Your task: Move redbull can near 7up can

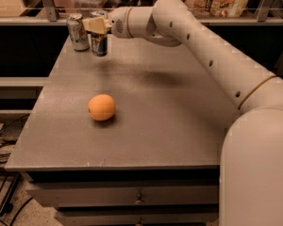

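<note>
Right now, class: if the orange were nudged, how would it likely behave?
The orange looks round, so it would probably roll on the flat table. Its skin seems firm, likely not fragile. The claw holds the redbull can at the far corner.

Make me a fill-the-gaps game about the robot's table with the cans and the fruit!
1. The end effector grips the slim blue and silver redbull can by its ____.
2. In the picture, that can is just ____ of the shorter green and white 7up can.
3. The round fruit on the grey table is coloured ____.
Missing words: top, right, orange.
</note>
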`<action>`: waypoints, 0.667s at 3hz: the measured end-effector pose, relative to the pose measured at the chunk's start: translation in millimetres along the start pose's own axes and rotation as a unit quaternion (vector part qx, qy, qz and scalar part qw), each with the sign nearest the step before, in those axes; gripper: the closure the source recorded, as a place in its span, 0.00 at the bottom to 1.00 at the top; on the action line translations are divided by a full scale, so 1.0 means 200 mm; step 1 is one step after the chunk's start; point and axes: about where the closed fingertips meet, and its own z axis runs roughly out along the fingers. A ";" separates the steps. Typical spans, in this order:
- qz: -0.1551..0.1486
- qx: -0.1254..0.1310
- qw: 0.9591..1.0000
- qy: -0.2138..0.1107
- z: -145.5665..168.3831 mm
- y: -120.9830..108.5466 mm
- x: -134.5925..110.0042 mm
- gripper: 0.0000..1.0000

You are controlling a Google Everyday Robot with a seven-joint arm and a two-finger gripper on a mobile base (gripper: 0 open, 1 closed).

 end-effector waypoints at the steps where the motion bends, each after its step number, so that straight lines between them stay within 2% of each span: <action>1: -0.024 -0.006 1.000 0.006 0.16 0.03 0.06 0.82; 2: -0.068 0.008 0.998 0.016 0.25 -0.01 0.10 0.59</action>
